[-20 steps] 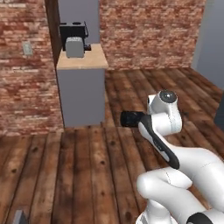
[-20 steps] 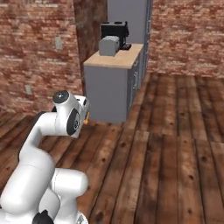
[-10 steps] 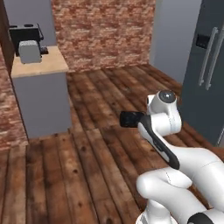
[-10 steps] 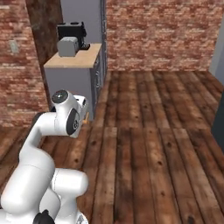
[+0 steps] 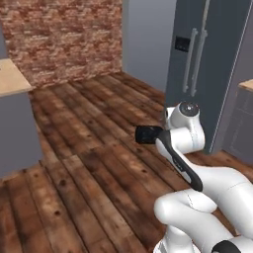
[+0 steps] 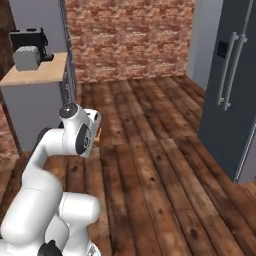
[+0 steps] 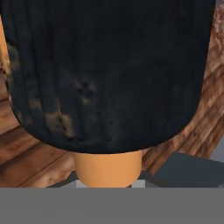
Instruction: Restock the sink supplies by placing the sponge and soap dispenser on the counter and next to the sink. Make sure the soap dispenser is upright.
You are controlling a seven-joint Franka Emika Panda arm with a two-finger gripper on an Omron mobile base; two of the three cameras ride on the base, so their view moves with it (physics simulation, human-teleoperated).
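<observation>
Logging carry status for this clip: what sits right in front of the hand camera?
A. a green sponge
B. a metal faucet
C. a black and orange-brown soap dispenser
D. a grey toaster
C: the hand view shows the soap dispenser up close, black rounded part above an orange-brown part.

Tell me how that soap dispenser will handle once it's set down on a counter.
The soap dispenser is probably rigid: its black rounded body keeps a clean shape close to the camera. That wide body over a narrow orange-brown neck suggests it could tip if released off-vertical. Being rounded, it would likely roll once on its side.
</observation>
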